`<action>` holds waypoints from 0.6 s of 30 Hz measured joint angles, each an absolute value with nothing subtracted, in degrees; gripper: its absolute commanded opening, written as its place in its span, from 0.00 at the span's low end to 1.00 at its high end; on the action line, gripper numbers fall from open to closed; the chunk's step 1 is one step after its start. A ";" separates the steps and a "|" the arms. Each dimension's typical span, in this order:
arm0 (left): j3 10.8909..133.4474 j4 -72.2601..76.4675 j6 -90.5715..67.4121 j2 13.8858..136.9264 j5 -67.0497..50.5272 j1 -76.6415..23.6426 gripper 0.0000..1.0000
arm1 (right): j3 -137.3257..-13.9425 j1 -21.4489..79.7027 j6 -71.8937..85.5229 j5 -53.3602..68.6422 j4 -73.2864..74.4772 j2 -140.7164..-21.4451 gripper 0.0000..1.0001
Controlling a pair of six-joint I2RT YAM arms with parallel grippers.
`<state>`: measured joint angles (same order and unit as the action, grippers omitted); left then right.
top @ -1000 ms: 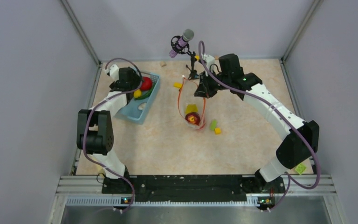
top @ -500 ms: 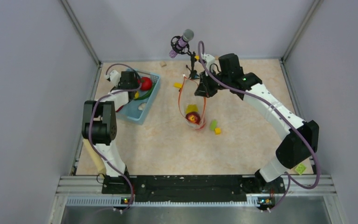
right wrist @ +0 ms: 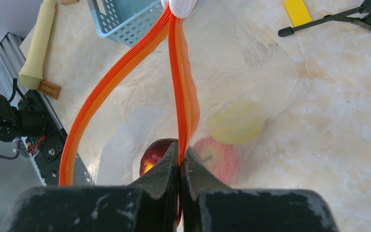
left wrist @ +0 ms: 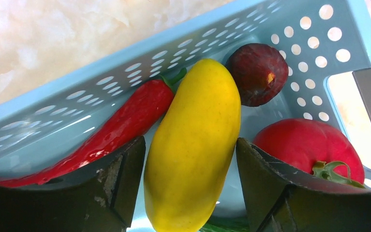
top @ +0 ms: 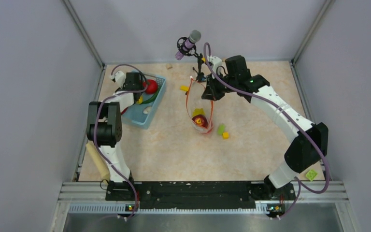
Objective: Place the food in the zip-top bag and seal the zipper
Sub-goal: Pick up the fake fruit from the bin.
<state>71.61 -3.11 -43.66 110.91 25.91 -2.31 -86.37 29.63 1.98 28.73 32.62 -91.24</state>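
Observation:
My left gripper (left wrist: 191,188) is open inside the light-blue basket (left wrist: 77,92), one finger on each side of the yellow mango (left wrist: 195,140), with small gaps. Beside it lie the red chili (left wrist: 121,130), the dark brown piece (left wrist: 257,73), the red tomato (left wrist: 304,150) and a bit of the green piece (left wrist: 222,226). My right gripper (right wrist: 179,164) is shut on the orange-red zipper (right wrist: 181,96) and holds the clear zip-top bag (right wrist: 241,63) up with its mouth open. Red and yellow food (right wrist: 220,154) lies in the bag's bottom. From above, the bag (top: 200,121) hangs mid-table.
A microphone on a tripod (top: 189,43) stands behind the bag. Small green (top: 221,129) and yellow (top: 225,136) blocks lie right of the bag, another yellow block (top: 184,88) left of its mouth. A cream roller (top: 98,162) lies at the table's left edge.
My left arm has folded its elbow in and its gripper has gone deeper into the basket, over the mango. My right gripper has stayed almost still with the bag.

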 measured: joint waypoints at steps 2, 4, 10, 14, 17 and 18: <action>72.36 -3.14 -43.35 111.85 25.21 -2.33 0.70 | -86.37 29.63 1.98 28.71 32.64 -91.24 0.00; 72.66 -3.16 -43.20 112.44 24.40 -2.31 0.62 | -86.37 29.63 1.98 28.71 32.64 -91.24 0.00; 73.36 -3.55 -42.70 112.84 21.15 -2.31 0.43 | -86.37 29.63 2.00 28.73 32.64 -91.24 0.00; 73.38 -4.10 -42.52 112.55 19.94 -2.31 0.38 | -86.37 29.63 2.02 28.75 32.64 -91.24 0.00; 71.96 -4.23 -42.46 110.61 18.76 -2.31 0.36 | -86.37 29.63 2.07 28.77 32.64 -91.24 0.00; 70.65 -3.86 -42.46 109.19 18.35 -2.35 0.35 | -86.37 29.63 2.07 28.77 32.64 -91.24 0.00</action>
<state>70.65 -3.86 -42.46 109.19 18.35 -2.35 -86.37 29.63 2.07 28.77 32.64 -91.24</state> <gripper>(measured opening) 0.641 0.003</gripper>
